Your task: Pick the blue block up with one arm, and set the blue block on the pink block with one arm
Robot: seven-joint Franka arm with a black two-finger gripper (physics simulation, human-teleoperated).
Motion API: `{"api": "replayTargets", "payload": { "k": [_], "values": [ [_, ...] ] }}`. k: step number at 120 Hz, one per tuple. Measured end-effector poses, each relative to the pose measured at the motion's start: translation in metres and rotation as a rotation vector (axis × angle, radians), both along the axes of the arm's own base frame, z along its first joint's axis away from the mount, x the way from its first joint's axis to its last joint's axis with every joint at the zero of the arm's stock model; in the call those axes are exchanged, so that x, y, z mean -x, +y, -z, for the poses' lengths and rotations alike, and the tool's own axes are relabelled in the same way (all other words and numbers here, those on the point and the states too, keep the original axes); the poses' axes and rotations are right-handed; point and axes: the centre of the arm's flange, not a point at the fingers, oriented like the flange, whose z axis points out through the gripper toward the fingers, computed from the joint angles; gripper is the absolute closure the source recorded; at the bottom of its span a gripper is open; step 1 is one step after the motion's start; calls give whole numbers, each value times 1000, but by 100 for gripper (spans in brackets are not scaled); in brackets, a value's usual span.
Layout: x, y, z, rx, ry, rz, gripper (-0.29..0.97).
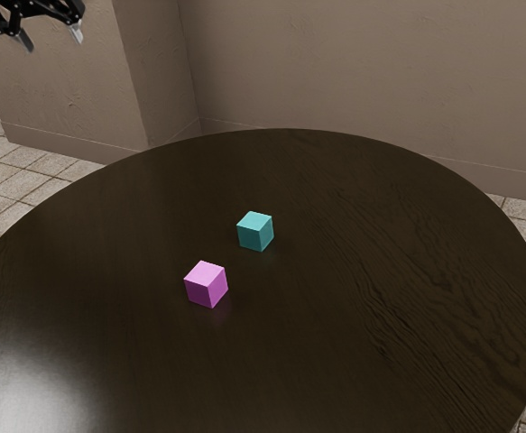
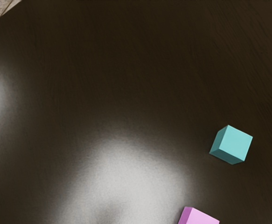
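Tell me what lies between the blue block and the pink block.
Nothing. The exterior view shows a bare strip of dark table between the blue block and the pink block; they stand apart.

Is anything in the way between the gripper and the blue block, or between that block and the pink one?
Nothing visible does. The gripper hangs at the exterior view's upper left, jaws open, with only bare table between it and the blue block. The pink block sits nearby, apart, nothing between them.
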Motion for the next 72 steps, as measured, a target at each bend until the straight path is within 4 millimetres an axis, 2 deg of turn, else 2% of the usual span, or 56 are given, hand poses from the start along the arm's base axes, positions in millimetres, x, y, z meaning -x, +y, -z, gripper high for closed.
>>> {"api": "replayTargets", "payload": {
  "k": [32, 40, 42, 47, 53, 60, 72],
  "values": [
    [-1, 0, -1, -2, -6, -12, 2],
    [0, -5, -6, -16, -14, -6, 2],
    [3, -8, -13, -23, -27, -2, 2],
    [15, -23, -42, -49, -82, 20, 2],
    [29, -52, -69, -68, -133, 72, 2],
    [32, -91, -80, -85, -153, 143, 2],
    [32, -161, -85, -101, -164, 271, 2]
  ]
}}
